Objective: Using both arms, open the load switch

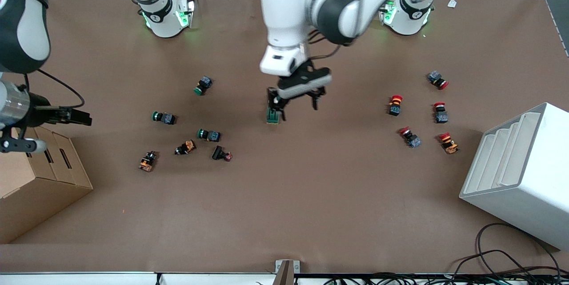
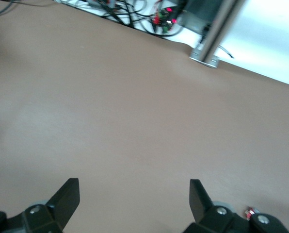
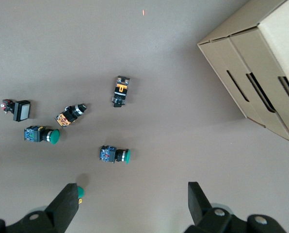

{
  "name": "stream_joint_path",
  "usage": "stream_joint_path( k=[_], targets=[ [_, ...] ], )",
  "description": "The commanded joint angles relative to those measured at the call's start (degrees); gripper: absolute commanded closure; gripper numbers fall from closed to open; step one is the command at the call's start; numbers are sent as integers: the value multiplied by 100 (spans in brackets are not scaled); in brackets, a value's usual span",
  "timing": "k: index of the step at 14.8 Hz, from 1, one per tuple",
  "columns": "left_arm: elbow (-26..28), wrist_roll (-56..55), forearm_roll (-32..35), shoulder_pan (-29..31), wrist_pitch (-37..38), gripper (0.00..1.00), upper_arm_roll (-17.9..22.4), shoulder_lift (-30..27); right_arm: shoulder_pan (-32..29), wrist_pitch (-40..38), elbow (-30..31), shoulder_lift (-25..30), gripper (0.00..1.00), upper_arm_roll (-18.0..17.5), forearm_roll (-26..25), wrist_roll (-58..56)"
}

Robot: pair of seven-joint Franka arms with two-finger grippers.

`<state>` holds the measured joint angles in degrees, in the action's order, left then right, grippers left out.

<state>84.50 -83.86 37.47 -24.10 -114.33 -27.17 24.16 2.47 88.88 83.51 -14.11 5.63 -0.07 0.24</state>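
Front view, left gripper (image 1: 295, 108) spread over load switch (image 1: 272, 116)

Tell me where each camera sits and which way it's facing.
Front view: high across the table, facing both bases; left end effector high above the table.
Left wrist view: down onto bare table; own open fingers show.
Right wrist view: down onto push buttons, cardboard box; right end effector shows.
Front and right wrist views share buttons, box.

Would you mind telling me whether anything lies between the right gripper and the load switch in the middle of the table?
Yes. The right gripper hangs open above the cardboard box, and green push buttons lie on the table between it and the load switch. The left gripper, open, is high above the table.
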Motion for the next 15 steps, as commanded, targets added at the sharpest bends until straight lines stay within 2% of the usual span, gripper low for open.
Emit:
stream_joint_path(
  k=[1,7,10,12,14,15],
  targets=[
    [31,868,-747,606,305,0,-43,-420,60,15,201,276,0,61,-125,-59],
    [5,2723,-2110,1803,551,0,45,-1027,-88,15,210,452,0,-79,-133,-77],
    [250,3979,-2288,1900,745,0,536,-1527,-291,33,201,505,0,-255,-133,-287],
    [321,4683,-2715,1979,771,0,896,-1791,-378,24,209,549,0,-281,-133,-332],
    [321,5254,-3077,2032,946,0,1151,-1950,-633,24,201,567,0,-579,-125,-332],
    [321,5597,-3096,2050,1139,0,1222,-2046,-634,24,201,584,0,-589,-125,-332]
  ],
)
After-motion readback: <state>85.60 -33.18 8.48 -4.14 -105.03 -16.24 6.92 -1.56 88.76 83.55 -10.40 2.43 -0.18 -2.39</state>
